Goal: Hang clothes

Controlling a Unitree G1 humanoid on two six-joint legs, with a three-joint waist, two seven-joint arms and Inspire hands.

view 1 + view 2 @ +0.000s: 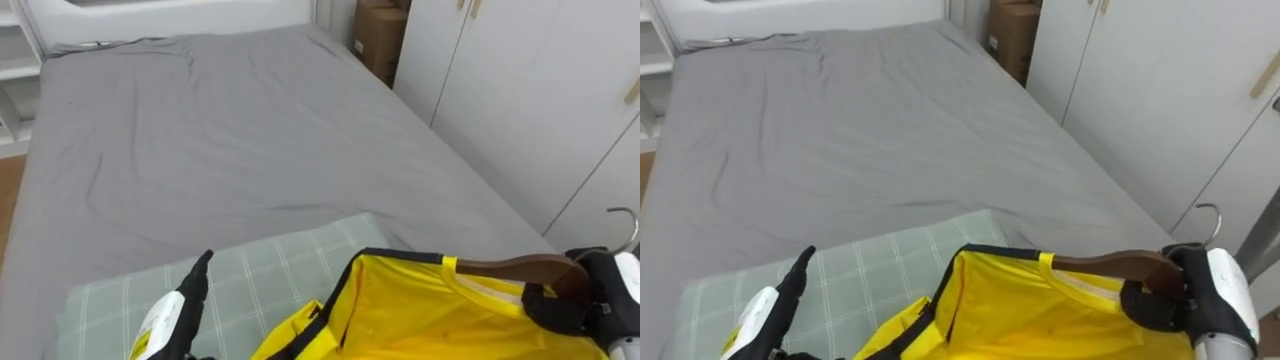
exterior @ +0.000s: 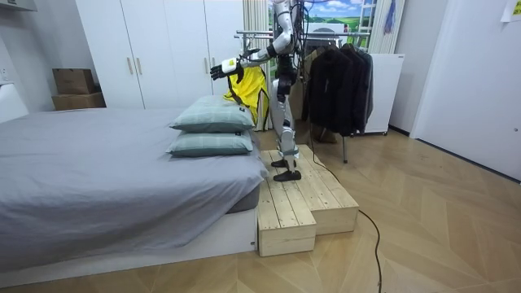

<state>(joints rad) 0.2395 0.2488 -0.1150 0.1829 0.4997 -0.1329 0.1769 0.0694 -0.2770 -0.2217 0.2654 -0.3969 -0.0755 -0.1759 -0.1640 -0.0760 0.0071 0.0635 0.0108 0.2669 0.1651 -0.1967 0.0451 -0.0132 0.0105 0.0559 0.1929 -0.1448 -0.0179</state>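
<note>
The yellow garment (image 1: 420, 312) was already on its wooden hanger (image 1: 510, 267), which the right hand (image 1: 578, 297) clenched beside the pillows (image 2: 213, 122); the left hand (image 1: 190, 290) hovered released. Getting it onto the rack (image 2: 259, 34) behind was left.

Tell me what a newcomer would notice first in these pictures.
First comes the bright yellow garment at the lower right of the eye views, hung on a wooden hanger that the right hand grips. Next is the left hand, fingers straight, held out above a green checked pillow, with the wide grey bed beyond. In the room view, dark clothes hang on a rack behind the robot.
</note>
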